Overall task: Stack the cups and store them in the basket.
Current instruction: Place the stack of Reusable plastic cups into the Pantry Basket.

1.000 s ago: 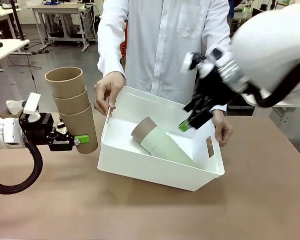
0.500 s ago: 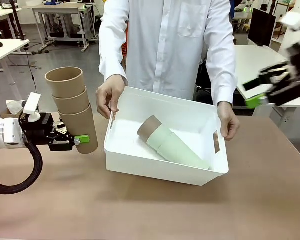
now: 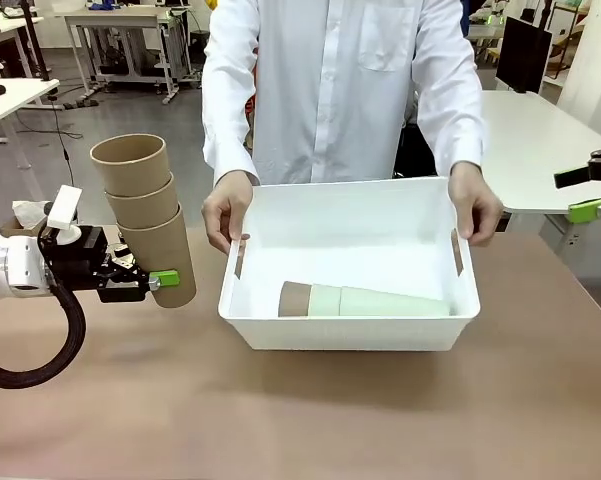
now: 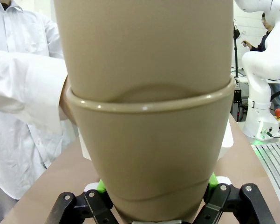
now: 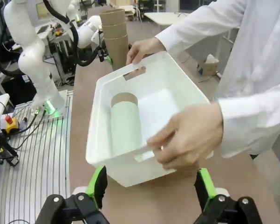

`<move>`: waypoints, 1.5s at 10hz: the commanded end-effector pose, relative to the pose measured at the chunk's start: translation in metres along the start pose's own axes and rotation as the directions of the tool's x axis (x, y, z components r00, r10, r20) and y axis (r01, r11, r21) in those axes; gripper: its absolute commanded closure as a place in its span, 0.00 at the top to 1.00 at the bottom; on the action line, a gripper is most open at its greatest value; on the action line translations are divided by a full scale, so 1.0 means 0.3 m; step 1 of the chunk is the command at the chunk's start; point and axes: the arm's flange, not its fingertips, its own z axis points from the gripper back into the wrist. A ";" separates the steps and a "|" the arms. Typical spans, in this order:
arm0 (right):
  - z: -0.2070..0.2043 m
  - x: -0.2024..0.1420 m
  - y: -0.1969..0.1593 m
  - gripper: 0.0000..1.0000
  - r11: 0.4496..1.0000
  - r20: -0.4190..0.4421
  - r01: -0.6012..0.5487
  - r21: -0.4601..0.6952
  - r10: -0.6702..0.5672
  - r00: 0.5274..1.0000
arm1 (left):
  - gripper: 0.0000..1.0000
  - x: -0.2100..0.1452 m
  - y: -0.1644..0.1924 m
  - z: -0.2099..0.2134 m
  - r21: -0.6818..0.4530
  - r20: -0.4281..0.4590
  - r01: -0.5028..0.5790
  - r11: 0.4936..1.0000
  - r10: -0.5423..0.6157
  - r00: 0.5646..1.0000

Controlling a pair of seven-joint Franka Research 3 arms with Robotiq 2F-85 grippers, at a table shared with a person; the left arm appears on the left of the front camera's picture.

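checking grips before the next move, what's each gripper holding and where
Left gripper clamps the brown cup stack by the bottom cup's lower end. Right gripper is open, holding nothing.

- Stacked brown cups [image 4: 149, 107] sit clamped between the left gripper's [image 4: 154, 205] green pads [image 4: 100, 186].
- A person's white sleeve [image 4: 25, 84] is behind.

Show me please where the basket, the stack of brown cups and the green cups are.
basket [image 3: 350, 333], front view, on its near wall.
stack of brown cups [image 3: 145, 205], front view, on the middle cup.
green cups [image 3: 385, 302], front view, on the side of the lying stack.
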 end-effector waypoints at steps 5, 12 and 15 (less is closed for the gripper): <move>-0.014 0.045 0.026 1.00 1.000 -0.034 0.023 0.005 -0.023 0.999 | 0.83 0.015 -0.002 0.001 -0.006 0.007 0.014 1.000 -0.014 1.000; -0.014 0.045 0.026 1.00 1.000 -0.034 0.023 0.005 -0.023 0.999 | 0.83 0.015 -0.002 0.001 -0.006 0.007 0.014 1.000 -0.014 1.000; -0.014 0.045 0.026 1.00 1.000 -0.034 0.023 0.005 -0.023 0.999 | 0.83 0.015 -0.002 0.001 -0.006 0.007 0.014 1.000 -0.014 1.000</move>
